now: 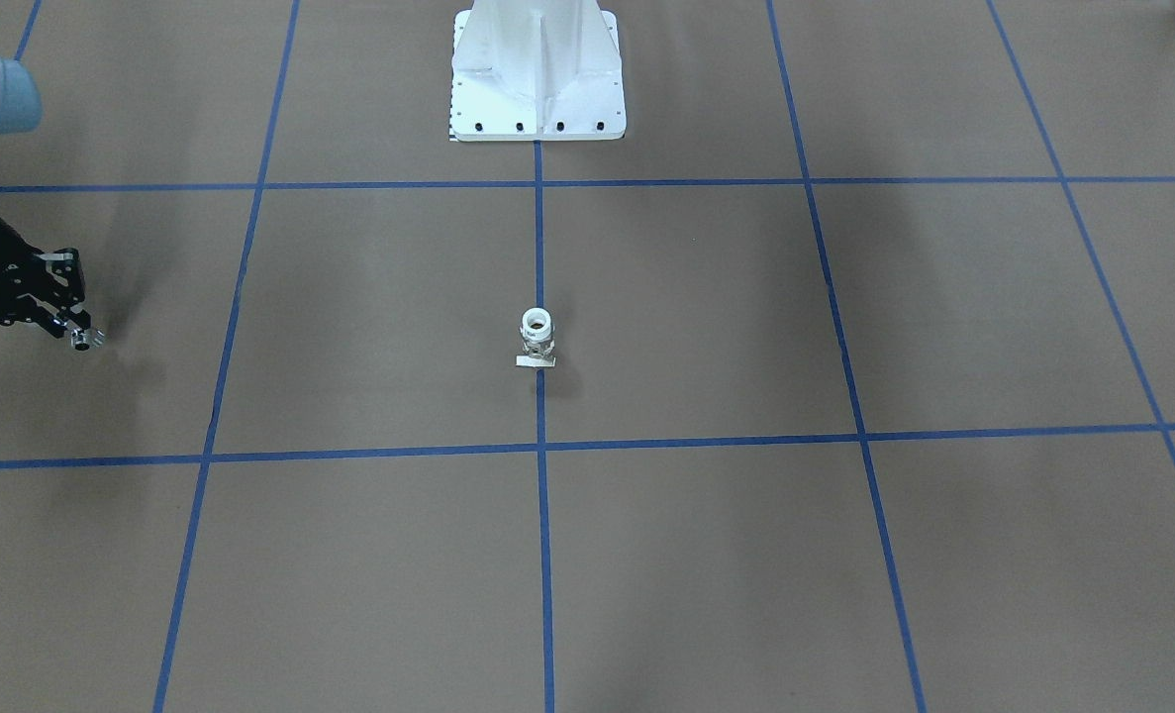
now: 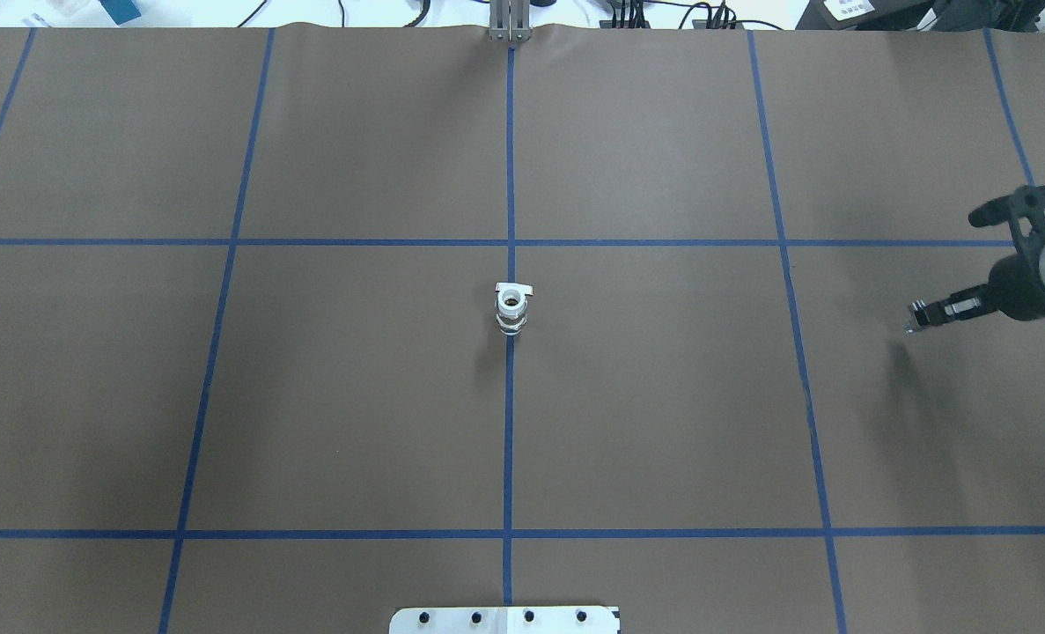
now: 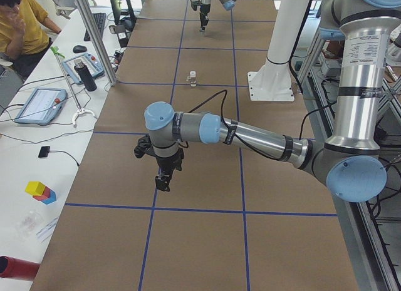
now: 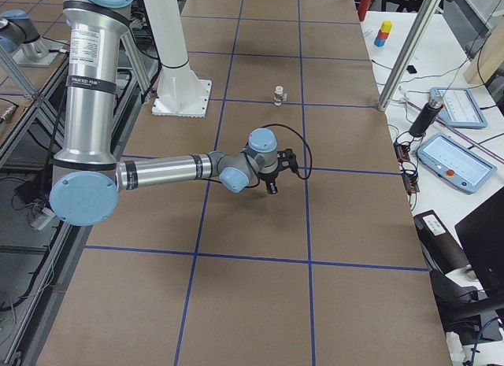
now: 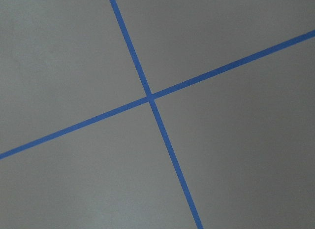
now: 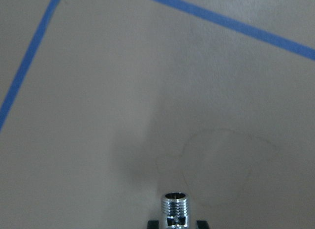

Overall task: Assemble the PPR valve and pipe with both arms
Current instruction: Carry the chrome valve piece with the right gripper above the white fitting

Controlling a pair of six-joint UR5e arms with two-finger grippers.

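The PPR valve stood upright on the tabletop, on a blue line. Well apart from the valve, the right tool clamped the pipe (chrome, threaded). The left tool was apart.

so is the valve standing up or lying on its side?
Upright. The PPR valve stands on end on the centre tape line, ring opening up; both side views show it standing.
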